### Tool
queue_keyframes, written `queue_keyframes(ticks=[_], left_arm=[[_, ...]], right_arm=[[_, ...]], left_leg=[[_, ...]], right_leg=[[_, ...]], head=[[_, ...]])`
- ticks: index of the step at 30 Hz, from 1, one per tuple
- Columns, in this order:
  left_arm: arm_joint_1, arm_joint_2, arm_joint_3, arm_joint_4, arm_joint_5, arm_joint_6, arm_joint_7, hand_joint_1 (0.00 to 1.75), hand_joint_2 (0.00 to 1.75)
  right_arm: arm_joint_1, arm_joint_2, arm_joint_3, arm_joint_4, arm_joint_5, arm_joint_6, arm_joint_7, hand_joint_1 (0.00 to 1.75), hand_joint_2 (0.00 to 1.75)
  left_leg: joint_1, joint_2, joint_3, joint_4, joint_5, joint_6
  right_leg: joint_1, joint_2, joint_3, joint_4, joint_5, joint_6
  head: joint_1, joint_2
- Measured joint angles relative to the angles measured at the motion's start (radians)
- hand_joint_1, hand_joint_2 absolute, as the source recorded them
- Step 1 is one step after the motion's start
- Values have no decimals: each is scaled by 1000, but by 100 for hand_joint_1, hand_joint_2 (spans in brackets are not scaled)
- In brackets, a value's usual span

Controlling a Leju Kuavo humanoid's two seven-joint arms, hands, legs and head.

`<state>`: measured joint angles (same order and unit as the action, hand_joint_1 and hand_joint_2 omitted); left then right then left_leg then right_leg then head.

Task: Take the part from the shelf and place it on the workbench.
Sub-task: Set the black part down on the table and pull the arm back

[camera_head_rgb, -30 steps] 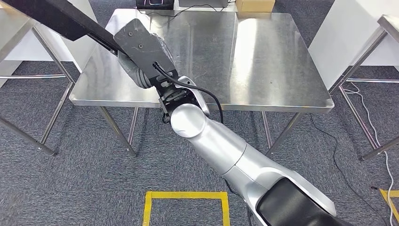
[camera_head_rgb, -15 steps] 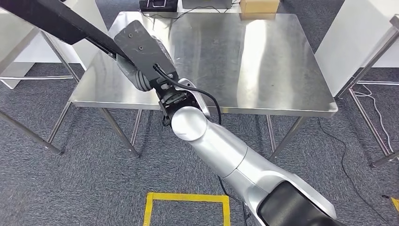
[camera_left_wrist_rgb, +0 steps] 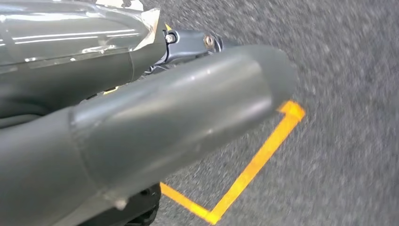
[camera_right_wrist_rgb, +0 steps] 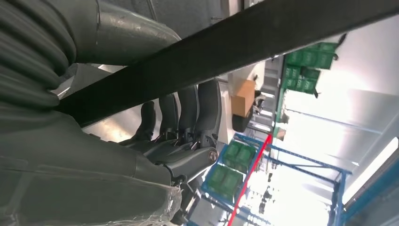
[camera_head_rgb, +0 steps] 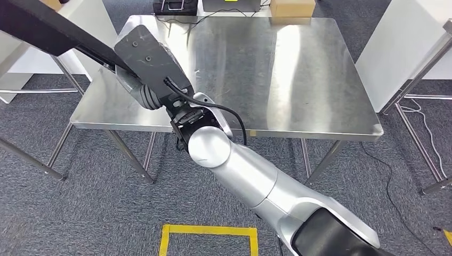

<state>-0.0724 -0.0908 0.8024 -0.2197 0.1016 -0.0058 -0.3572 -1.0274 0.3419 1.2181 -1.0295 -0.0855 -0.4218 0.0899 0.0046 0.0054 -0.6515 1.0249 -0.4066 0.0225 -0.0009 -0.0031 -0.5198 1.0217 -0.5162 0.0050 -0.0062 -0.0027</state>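
One long black part [camera_head_rgb: 37,26], a flat bar, is held by the right hand [camera_head_rgb: 141,88] at its near end, fingers [camera_right_wrist_rgb: 188,115] wrapped around it; the rest cantilevers out past the left corner of the desk [camera_head_rgb: 298,80], above it, not resting. Looks rigid and smooth, probably fairly light but leverage-heavy at that length, so my guess is it can twist or slip in the grip; a hold nearer mid-length would be steadier. Left hand [camera_left_wrist_rgb: 141,127] hangs over the carpet, fingers' state can't tell. Versus a second ago: whole view has shifted, camera moved; part and hand sit slightly further toward the desk's left edge.
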Motion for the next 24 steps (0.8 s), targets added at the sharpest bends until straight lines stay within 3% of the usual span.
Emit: queue_keyframes(ticks=[3,7,8,9,11,13,15,18,19,22,23,24], left_arm=[[2,-3,10,0,6,4,2,0,0],[2,-8,25,0,14,12,2,0,0],[3,-10,28,0,15,14,3,0,0],[3,-12,30,0,16,15,3,0,0],[4,-16,33,0,16,15,3,0,0],[4,-18,38,0,14,14,4,0,0],[4,-19,41,0,11,13,6,0,0],[3,-20,44,0,5,11,7,0,0],[2,-21,44,0,4,11,7,0,0],[4,-21,45,0,3,13,8,0,0],[5,-21,45,0,3,14,8,0,0],[5,-21,45,0,3,14,9,0,0]], right_arm=[[3,0,13,-13,-8,1,0,175,175],[15,-2,33,-20,-5,5,-3,175,175],[21,-2,38,-20,0,6,-2,175,175],[26,-2,42,-20,6,7,-2,175,175],[28,-2,46,-19,18,8,-2,175,175],[29,-3,47,-19,33,11,-2,175,175],[31,-2,45,-18,53,14,-2,175,175],[34,0,34,-15,96,16,1,175,175],[35,0,29,-14,111,18,2,175,175],[44,-1,20,-10,136,23,4,175,175],[49,-1,19,-8,138,24,5,175,175],[53,-1,17,-7,139,25,5,175,175]], left_leg=[[6,-8,28,-20,-7,13],[7,-17,55,-24,-28,22],[7,-19,63,-24,-36,21],[7,-22,73,-24,-43,19],[7,-27,95,-24,-60,13],[5,-30,109,-23,-77,3],[5,-29,116,-19,-85,-10],[10,-22,102,25,-96,-23],[11,-19,77,69,-106,-27],[16,-13,-41,234,-161,-42],[18,-12,-67,250,-167,-44],[18,-11,-77,232,-152,-44]], right_leg=[[1,0,-19,50,-9,11],[-1,1,-164,260,-71,10],[-1,1,-184,268,-67,14],[-1,1,-187,239,-43,22],[-2,1,-155,107,45,38],[0,1,-125,9,92,28],[3,3,-114,-10,90,-1],[-6,5,-83,-17,87,-24],[-8,5,-73,-19,83,-29],[-6,7,-50,-20,61,-39],[-6,8,-40,-19,52,-38],[-6,10,-29,-19,43,-36]], head=[[1,0],[3,0],[3,0],[4,0],[5,0],[5,0],[5,0],[4,0],[3,0],[2,0],[2,0],[2,0]])
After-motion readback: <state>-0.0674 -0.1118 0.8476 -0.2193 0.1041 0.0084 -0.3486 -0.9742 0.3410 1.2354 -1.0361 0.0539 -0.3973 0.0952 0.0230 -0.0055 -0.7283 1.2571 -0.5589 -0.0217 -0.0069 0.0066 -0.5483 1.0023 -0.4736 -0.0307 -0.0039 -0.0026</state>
